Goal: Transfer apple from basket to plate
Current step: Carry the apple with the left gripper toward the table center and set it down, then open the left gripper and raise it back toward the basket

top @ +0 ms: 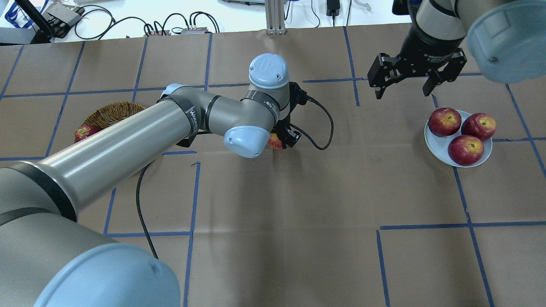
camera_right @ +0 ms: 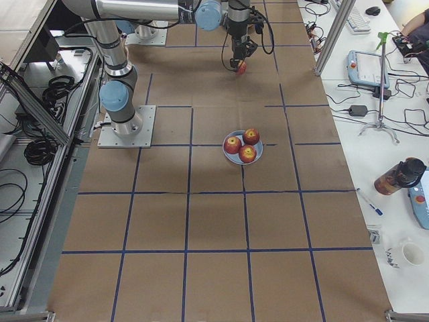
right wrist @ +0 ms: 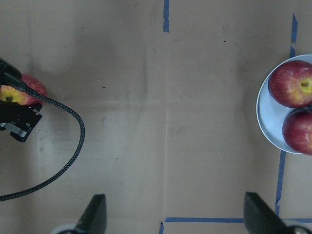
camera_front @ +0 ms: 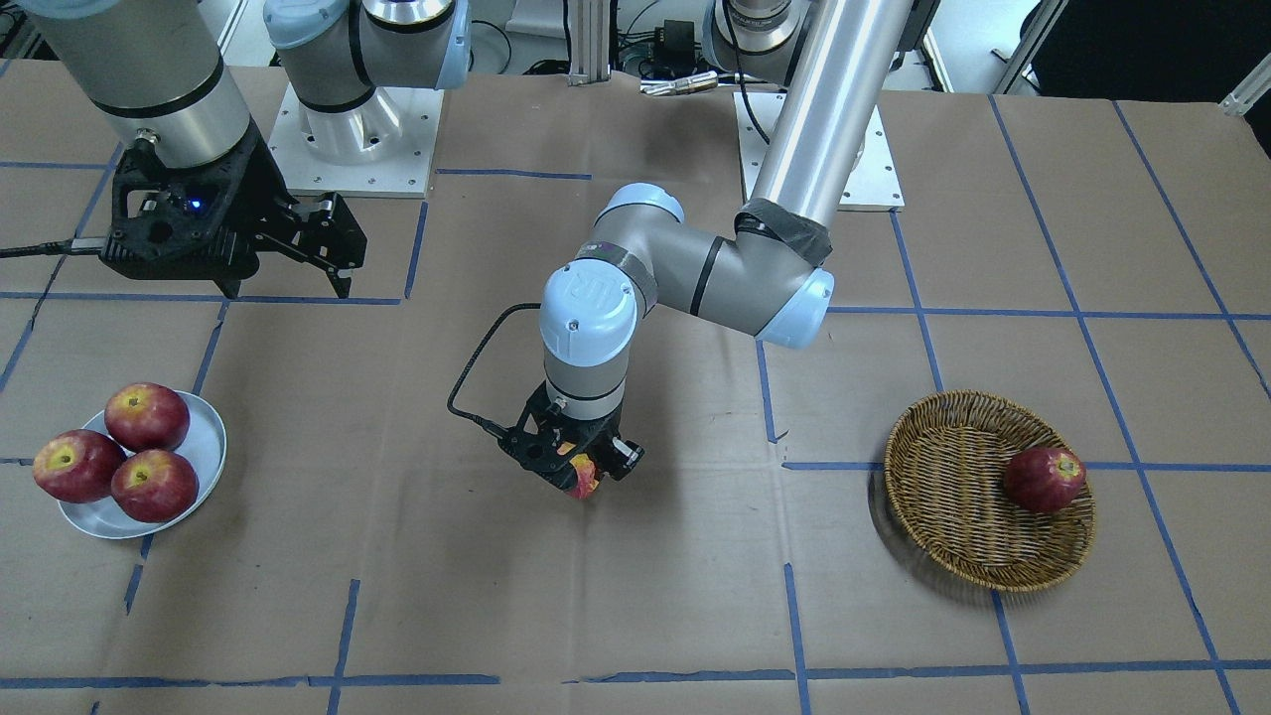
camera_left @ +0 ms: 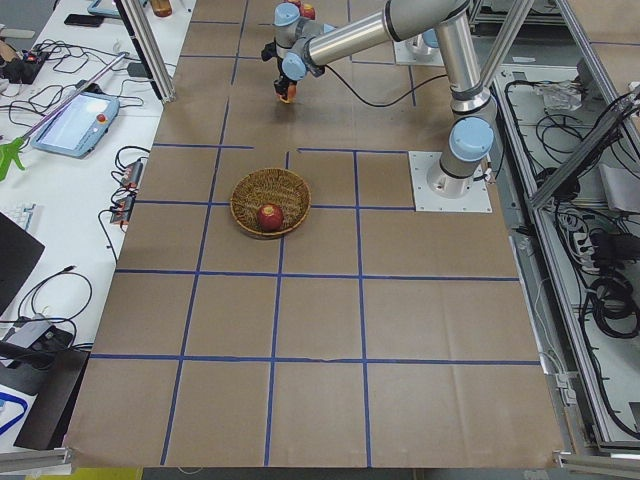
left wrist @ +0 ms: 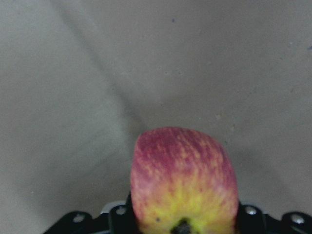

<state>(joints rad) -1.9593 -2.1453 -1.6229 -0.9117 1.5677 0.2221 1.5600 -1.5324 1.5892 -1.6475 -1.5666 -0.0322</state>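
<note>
— Red-and-yellow apple (left wrist: 184,180): where is it held?
— It is clamped in the left jaws, over the desk (camera_front: 635,596), between basket (camera_front: 953,477) and plate (camera_front: 204,447). The right jaws are spread wide, nothing held.

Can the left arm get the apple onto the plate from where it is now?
Probably, though tightly. Bare table lies between the left gripper, shut on the apple, and the plate; the right gripper hangs open beside it, not over it. Three red apples crowd the plate.

"UR" on left wrist cap (camera_front: 587,301)
</note>
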